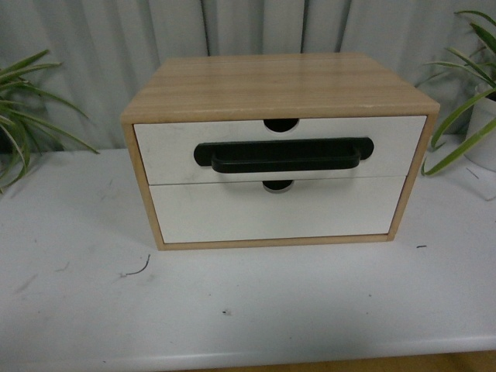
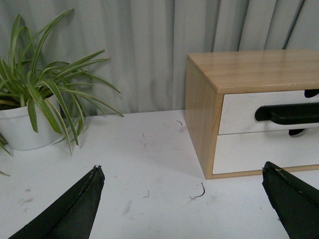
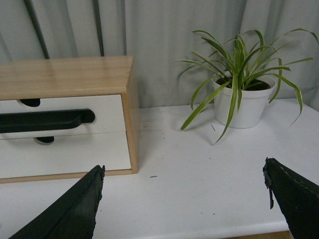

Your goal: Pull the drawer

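Found the left fingers spread wide, the 2 black tips well apart, grasping nothing, hanging over bare white tabletop. Found the right fingers spread just as wide and equally empty, over the same surface. Saw both pairs short of the cabinet and touching no part of it.

Placed the wooden cabinet at the centre of the front view, standing on the tabletop with 2 white fronts stacked 1 above the other. Took the upper front for the drawer: pushed in, flush with the wooden frame, sitting just above the middle of the frame. Noted the long black bar handle lying level across its middle and the half-round notch cut into its top edge. Noted the lower front directly beneath, meeting it edge to edge, bearing no handle and also shut.

Spotted a small dark curl of wire on the tabletop, near the cabinet's lower left corner. Spotted the left plant trailing long green leaves at the left edge of the frame, and the right plant in a white pot at the right edge. Saw a pale grey curtain across the top of the frame, behind everything.
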Robot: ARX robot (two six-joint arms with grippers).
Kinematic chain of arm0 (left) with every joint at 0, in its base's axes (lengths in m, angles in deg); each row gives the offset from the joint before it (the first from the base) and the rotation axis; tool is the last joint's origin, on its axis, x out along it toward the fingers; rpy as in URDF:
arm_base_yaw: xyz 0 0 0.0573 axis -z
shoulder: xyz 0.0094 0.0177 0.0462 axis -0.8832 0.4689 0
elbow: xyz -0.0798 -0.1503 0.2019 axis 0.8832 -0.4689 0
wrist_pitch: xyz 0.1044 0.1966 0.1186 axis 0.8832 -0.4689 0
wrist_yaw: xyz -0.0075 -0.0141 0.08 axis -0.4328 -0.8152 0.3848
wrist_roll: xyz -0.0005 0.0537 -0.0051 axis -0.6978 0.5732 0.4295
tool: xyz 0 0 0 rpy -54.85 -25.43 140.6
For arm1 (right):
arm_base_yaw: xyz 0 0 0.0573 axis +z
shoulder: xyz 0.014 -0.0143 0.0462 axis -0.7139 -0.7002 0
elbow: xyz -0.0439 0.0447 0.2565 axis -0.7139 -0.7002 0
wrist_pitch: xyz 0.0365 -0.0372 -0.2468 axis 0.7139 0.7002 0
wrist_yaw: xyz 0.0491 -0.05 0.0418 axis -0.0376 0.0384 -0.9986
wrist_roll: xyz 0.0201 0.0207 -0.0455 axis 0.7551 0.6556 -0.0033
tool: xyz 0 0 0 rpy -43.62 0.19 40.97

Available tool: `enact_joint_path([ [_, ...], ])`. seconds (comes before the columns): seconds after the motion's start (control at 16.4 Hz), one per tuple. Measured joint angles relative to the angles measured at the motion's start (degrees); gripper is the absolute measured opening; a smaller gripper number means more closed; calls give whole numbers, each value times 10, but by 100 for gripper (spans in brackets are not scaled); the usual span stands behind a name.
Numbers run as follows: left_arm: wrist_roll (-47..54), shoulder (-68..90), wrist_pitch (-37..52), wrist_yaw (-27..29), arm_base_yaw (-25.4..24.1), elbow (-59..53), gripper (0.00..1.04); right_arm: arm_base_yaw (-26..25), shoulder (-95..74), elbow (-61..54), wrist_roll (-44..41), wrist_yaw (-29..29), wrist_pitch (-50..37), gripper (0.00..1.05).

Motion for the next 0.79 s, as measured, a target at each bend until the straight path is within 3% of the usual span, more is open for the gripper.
enact_joint_path([
  [0.79, 0, 0, 0, 0, 0, 0, 98, 0, 0, 0, 0, 0, 0, 98],
])
